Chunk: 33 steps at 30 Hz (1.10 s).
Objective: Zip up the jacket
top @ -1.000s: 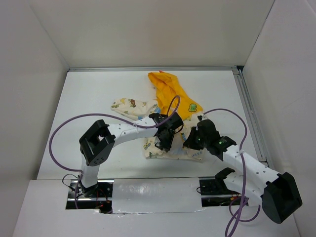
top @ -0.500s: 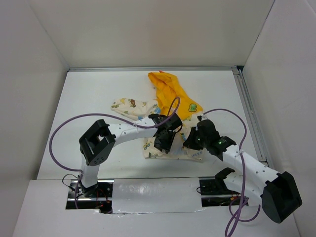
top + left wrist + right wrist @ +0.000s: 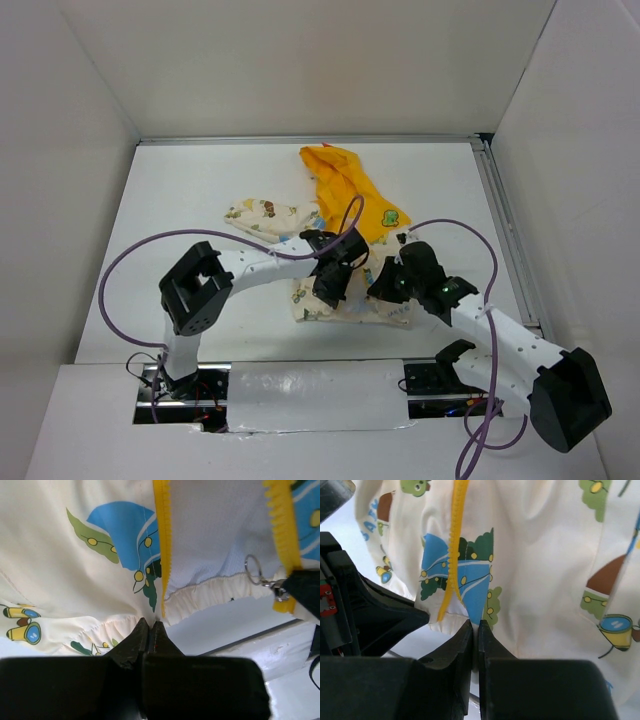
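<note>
Overhead looks down; wrist views close, sharing jacket [image 3: 310, 308] hem.

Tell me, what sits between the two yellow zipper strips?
White mesh lining of the open jacket, plus a small metal ring beside one strip; the left wrist view shows it.

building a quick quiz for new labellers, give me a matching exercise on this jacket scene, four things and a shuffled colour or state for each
Things:
1. hood
2. zipper pull ring
3. left end effector
4. cable over the right arm

Colour or state:
a. purple
b. shut, tips at the hem of the jacket
c. yellow-orange
d. silver metal

Pairs: 1-c, 2-d, 3-b, 4-a
</note>
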Each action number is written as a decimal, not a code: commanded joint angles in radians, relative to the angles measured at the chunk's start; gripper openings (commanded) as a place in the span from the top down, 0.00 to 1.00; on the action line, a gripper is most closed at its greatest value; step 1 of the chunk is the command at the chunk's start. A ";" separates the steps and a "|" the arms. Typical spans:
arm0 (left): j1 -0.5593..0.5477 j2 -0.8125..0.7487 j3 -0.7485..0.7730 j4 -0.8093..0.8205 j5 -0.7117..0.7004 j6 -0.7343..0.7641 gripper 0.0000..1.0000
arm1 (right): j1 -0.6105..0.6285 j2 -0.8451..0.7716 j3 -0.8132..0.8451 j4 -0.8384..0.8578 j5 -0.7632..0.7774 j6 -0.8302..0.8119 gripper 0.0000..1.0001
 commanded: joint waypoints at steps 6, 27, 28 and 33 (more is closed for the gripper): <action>0.121 -0.330 -0.032 0.172 0.063 0.015 1.00 | -0.028 -0.109 0.042 0.280 -0.168 -0.084 1.00; 0.240 -0.711 -0.325 0.655 0.296 0.038 1.00 | -0.023 -0.270 0.027 0.730 -0.391 -0.047 1.00; 0.251 -0.709 -0.334 0.668 0.322 0.035 1.00 | -0.023 -0.265 0.027 0.730 -0.392 -0.046 1.00; 0.282 -0.674 -0.353 0.722 0.358 0.018 1.00 | -0.016 -0.225 0.036 0.721 -0.417 -0.057 1.00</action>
